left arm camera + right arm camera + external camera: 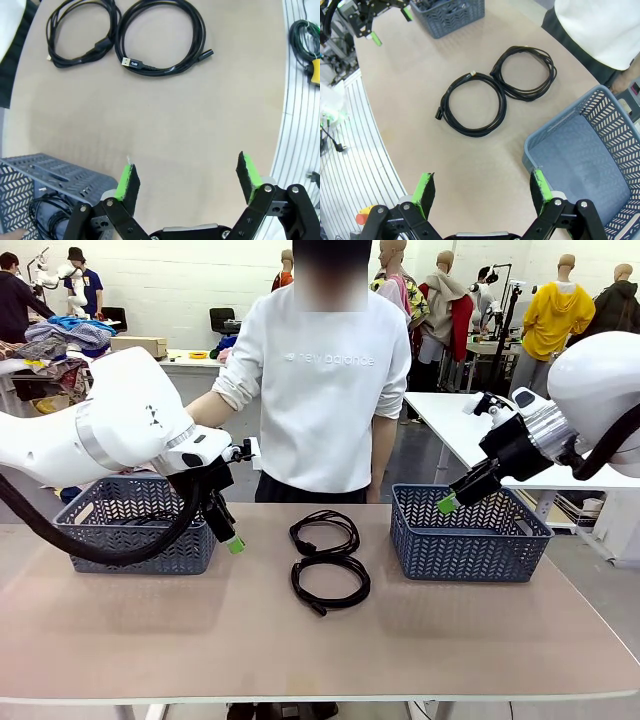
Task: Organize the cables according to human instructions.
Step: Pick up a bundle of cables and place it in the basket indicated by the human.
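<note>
Left tool [188,177]: fingers spread wide and empty, green pads facing each other; hovering above bare counter just beside the right end of the left basket, tilted down toward the middle
Right tool [482,190]: likewise spread wide and empty; held in the air over the near left corner of the right basket, angled down toward the counter
Counter [150,640]: tan top, carrying both baskets and two loose loops
Near cable [470,131]: black, coiled as a flat loop, lying mid-counter between the two baskets; one plug sticking out at the coil's edge, another lying along the coil
Far cable [525,94]: black flat loop, a little smaller, just behind the near cable on the person's side, appearing to touch it where the coils meet
Left basket [110,508]: grey-blue plastic with herringbone-slotted walls, on the counter's left side, partly hidden by the left arm and its hose
Basket cable [50,212]: black cord lying inside the left basket; number of coils there impossible to tell
Right basket [465,540]: same kind, on the counter's right side, apart from the two loops
Person [325,390]: white sweatshirt, standing at the far edge behind the two loops, one arm hanging at the side, the other forearm hidden behind the robot's left arm
</note>
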`<state>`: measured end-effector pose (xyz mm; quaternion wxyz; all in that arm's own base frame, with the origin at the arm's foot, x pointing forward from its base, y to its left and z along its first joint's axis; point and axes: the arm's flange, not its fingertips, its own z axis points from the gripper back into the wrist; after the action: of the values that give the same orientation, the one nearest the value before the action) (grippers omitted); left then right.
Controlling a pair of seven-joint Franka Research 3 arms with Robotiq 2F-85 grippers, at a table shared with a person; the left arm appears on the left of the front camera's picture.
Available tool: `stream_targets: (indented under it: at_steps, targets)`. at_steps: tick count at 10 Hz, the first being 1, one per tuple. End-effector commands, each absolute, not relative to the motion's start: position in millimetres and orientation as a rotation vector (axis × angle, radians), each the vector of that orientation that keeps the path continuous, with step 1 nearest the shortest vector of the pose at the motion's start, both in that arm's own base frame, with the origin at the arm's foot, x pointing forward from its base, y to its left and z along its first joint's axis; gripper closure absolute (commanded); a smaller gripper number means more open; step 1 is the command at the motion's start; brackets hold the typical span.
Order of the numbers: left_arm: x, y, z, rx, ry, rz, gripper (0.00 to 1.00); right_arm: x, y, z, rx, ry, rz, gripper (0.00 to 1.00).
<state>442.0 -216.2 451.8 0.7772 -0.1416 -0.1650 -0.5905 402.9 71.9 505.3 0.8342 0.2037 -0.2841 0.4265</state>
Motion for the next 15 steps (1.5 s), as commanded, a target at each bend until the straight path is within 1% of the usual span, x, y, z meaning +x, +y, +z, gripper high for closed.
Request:
stream_targets:
  at_steps: [1,8,11,12,15]
  targets:
    - [443,-213,453,-0.302,-0.352,-1.276,0.00,405,71,506,0.457,-0.623,0.913,0.00]
    - [442,-216,452,-0.306,-0.357,-1.277,0.00,405,71,506,0.457,-0.623,0.913,0.00]
    - [467,-253,465,-0.129,-0.266,-1.538,0.00,405,71,506,0.457,-0.623,0.913,0.00]
    - [474,-272,464,-0.059,-0.220,-1.696,0.00,405,71,506,0.457,-0.623,0.913,0.00]
    - [480,-311,443,-0.024,-0.121,-2.030,0.00,405,71,506,0.457,-0.623,0.913,0.00]
